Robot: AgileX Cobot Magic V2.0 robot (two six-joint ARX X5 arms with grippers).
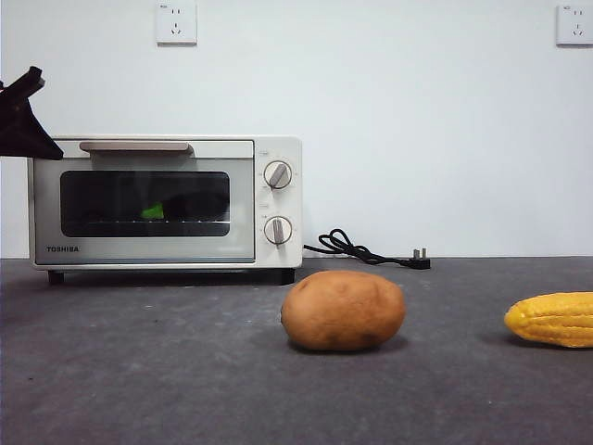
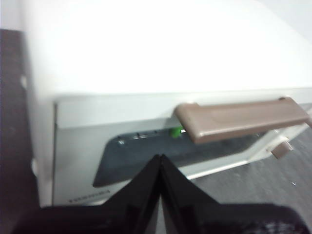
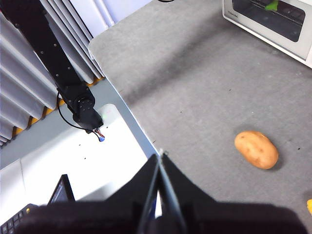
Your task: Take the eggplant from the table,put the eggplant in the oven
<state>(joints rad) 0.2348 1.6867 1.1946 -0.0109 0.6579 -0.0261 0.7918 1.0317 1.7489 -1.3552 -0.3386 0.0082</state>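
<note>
The cream-white Toshiba oven (image 1: pixel 167 199) stands at the back left of the dark grey table (image 1: pixel 185 389) with its glass door closed. Behind the glass, only the eggplant's green stem end (image 1: pixel 153 212) shows on the wire rack; its purple body is lost in the dark. The same green stem end (image 2: pixel 175 131) peeks out beside the beige handle (image 2: pixel 241 119) in the left wrist view. My left gripper (image 2: pixel 160 158) hovers shut and empty just in front of the oven's (image 2: pixel 146 73) door, above its left part. My right gripper (image 3: pixel 158 158) is shut and empty, high over the table's edge.
A brown potato (image 1: pixel 343 311) lies in the middle of the table, and a yellow corn cob (image 1: pixel 554 319) lies at the right edge. The oven's black power cord (image 1: pixel 366 248) trails on the table to the oven's right. A white side surface (image 3: pixel 73 156) borders the table (image 3: pixel 195 87).
</note>
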